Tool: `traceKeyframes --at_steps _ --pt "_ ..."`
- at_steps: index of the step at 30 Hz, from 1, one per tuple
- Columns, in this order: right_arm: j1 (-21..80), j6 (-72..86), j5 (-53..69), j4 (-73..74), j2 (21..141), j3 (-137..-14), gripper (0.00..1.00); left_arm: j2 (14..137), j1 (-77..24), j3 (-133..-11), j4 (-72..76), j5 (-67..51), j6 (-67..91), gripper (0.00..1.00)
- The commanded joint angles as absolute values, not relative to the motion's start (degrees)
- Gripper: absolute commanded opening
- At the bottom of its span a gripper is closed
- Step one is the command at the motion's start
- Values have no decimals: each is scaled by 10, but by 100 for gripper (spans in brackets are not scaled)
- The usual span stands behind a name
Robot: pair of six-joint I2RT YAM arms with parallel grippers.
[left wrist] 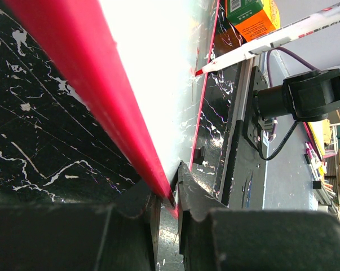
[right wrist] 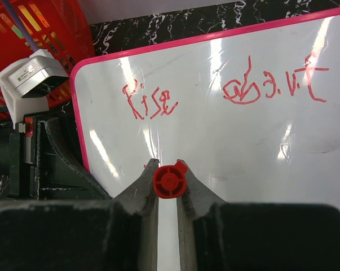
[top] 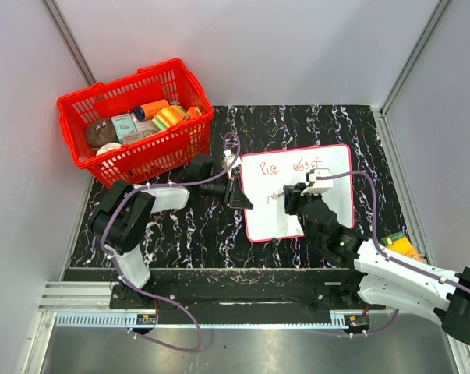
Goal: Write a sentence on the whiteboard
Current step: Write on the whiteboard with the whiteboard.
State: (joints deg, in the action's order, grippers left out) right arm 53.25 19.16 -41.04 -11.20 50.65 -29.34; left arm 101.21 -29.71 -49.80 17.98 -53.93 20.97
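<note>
Basket: the red basket point(top: 141, 160) stands at the far left corner of the counter point(top: 196, 234); inside are small boxes and an orange roll point(top: 153, 107).
Whiteboard: the whiteboard point(top: 259, 218) is held tilted on the counter, right of the basket; the sentence point(right wrist: 226, 93) is near its far edge.
Left gripper: the left gripper point(left wrist: 172, 197) is clamped on the board's pink left edge.
Right gripper: the right gripper point(right wrist: 168, 169) is closed on a red marker point(right wrist: 170, 182), over the board.
</note>
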Motion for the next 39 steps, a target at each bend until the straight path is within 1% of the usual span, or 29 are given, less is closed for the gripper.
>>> traceKeyframes --at_steps 1,24,29,35,39 --pt "535 202 -410 -81 500 -283 0 1015 -319 -498 146 -498 149 0" --pt "535 183 -439 -57 478 -282 0 1016 -318 -499 146 -498 150 0" --pt "535 172 -448 -57 467 -290 0 1017 -319 -498 147 -498 150 0" --pt "535 176 -430 -55 444 -315 0 1017 -319 -500 147 -499 151 0" --pt "535 156 -427 -66 452 -334 0 1017 -319 -500 147 -498 151 0"
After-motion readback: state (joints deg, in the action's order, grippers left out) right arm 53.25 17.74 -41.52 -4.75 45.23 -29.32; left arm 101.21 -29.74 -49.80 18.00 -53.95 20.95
